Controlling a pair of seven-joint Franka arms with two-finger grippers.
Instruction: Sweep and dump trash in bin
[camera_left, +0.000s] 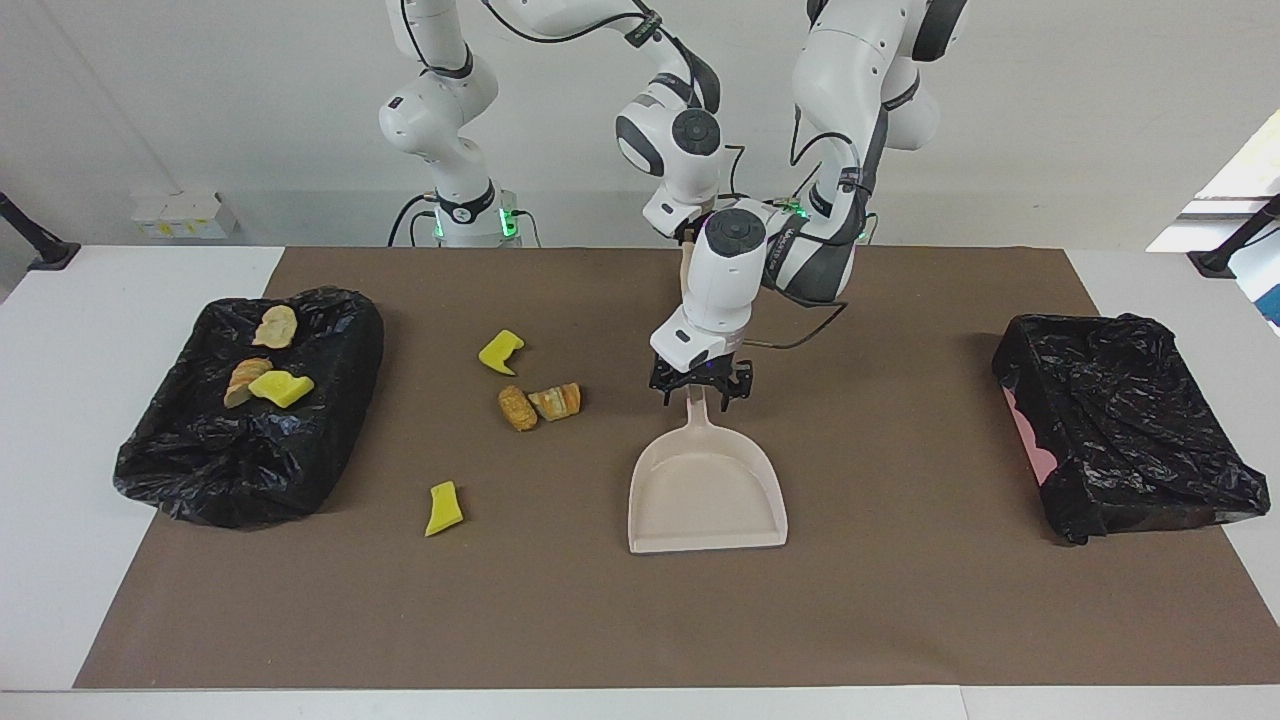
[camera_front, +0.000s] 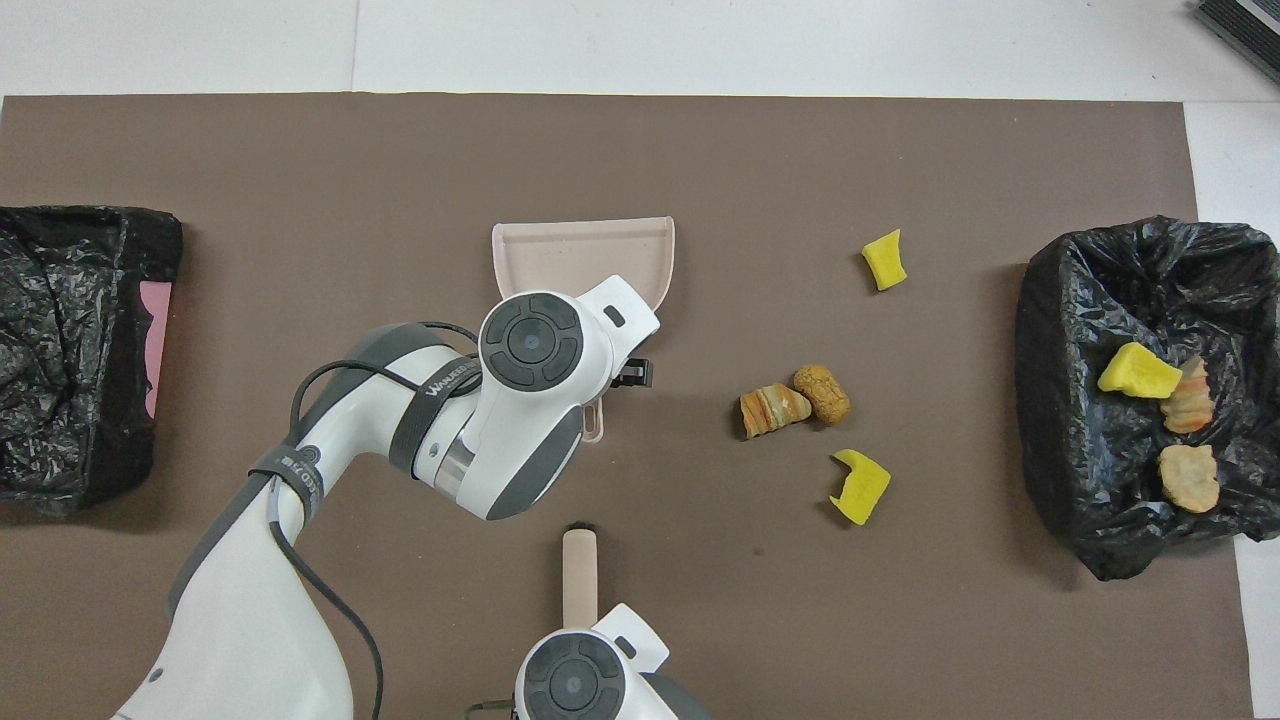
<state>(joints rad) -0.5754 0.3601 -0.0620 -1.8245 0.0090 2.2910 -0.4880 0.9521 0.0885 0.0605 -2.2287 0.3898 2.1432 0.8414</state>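
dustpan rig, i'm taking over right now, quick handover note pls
Left gripper: open, astride the dustpan handle, not yet gripping.
Right gripper: shut on the brush, over the mat.
Done: three scraps lie in the bin at the right arm's end.
Left: four scraps on the mat between dustpan and bin; sweep them up and dump.

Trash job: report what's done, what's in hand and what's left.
Done: three binned scraps lie in the black-lined bin. In hand: right gripper shut on the brush; left gripper open astride the dustpan handle. Left: four loose scraps to sweep and dump.
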